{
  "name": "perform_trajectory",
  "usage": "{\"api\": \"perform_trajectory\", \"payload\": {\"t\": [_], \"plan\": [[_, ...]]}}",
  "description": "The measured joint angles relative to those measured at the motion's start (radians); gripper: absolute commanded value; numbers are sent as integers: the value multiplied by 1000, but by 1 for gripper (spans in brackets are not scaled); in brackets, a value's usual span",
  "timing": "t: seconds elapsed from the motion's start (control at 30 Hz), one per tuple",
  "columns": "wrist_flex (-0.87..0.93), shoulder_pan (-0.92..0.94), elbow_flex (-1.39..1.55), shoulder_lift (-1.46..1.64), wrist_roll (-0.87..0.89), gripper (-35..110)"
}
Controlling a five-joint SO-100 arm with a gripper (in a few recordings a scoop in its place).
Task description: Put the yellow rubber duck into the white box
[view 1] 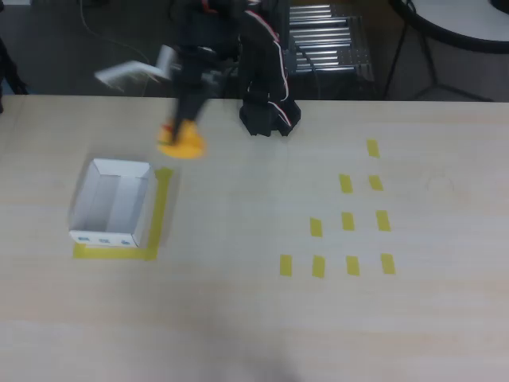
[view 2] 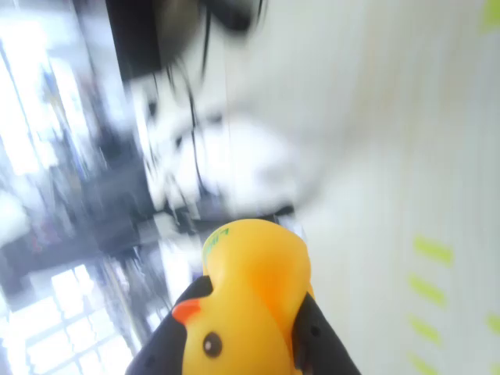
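Duck (view 2: 248,312) clamped in pincer (view 2: 244,344), white box (view 1: 114,204) apart, tape strips (view 1: 347,220) scattered

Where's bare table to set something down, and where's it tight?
Free: the wide strip of table along the near edge, and the middle stretch between the white box and the yellow tape marks. Tight: upper left, where the hand holding the yellow rubber duck hangs beside the arm base.
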Motion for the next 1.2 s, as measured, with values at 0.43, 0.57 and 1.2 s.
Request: {"api": "perform_trajectory", "payload": {"t": [0.43,0.57,1.2], "plan": [[-732,442,676,-48,35,0],[-888,497,782,-141,-31,0],[-1051,529,1120,-219,-529,0]]}}
